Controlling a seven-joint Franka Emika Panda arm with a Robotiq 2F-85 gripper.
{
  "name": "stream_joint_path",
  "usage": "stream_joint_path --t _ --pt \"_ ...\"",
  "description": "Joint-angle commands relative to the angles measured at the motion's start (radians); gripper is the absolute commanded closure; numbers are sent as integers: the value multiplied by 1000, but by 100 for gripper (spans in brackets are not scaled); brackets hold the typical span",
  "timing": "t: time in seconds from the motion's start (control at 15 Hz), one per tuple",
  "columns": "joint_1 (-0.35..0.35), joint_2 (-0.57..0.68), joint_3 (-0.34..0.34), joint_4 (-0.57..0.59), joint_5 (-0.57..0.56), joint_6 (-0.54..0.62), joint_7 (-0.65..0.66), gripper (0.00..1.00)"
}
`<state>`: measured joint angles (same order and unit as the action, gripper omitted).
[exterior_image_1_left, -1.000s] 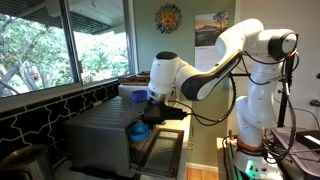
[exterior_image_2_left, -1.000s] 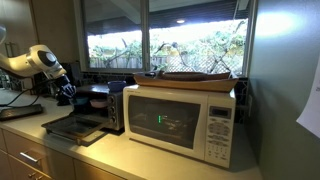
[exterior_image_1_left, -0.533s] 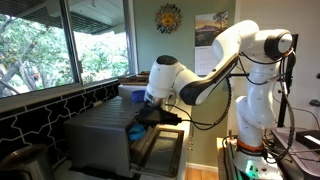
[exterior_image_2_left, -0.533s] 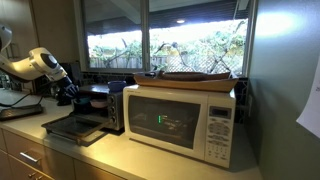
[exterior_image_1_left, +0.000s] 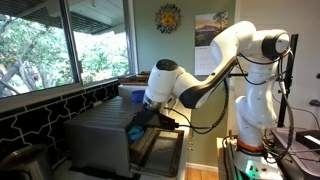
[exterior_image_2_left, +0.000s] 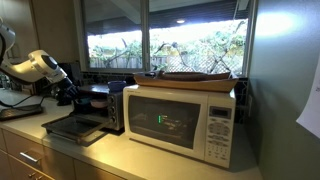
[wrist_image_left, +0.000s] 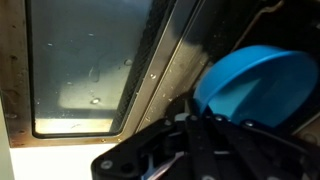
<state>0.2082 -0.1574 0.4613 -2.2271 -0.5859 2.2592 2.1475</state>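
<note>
My gripper (exterior_image_1_left: 147, 120) is at the open front of a silver toaster oven (exterior_image_1_left: 98, 138) and is shut on a blue round dish (exterior_image_1_left: 136, 130). In the wrist view the blue dish (wrist_image_left: 258, 82) fills the upper right, just beyond my dark fingers (wrist_image_left: 200, 135). The glass of the oven's lowered door (wrist_image_left: 90, 70) lies to the left. In an exterior view my gripper (exterior_image_2_left: 68, 92) hangs above the open door (exterior_image_2_left: 75, 128) in front of the toaster oven (exterior_image_2_left: 108, 105). The fingertips themselves are hidden.
A white microwave (exterior_image_2_left: 185, 120) with a flat tray on top stands beside the toaster oven. A window (exterior_image_1_left: 60, 45) and dark tiled wall run behind the counter. The robot base (exterior_image_1_left: 255, 120) stands beside cables and equipment.
The arm has shifted slightly lower and toward the oven opening, carrying the blue dish with it. Nothing else moved.
</note>
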Motion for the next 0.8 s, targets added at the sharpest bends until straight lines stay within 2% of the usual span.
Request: stream_joint_path --t 0.0,0.13,0.4,0.53,0.73 --pt "14 25 -18 5 -60 47 75 99" --pt "18 27 -19 5 -68 53 87 70" --pt "26 20 -21 -6 -80 59 115 43" --pt "24 -12 -20 -25 -131 84 164 31" --pt "35 -66 -24 -64 -207 91 172 10"
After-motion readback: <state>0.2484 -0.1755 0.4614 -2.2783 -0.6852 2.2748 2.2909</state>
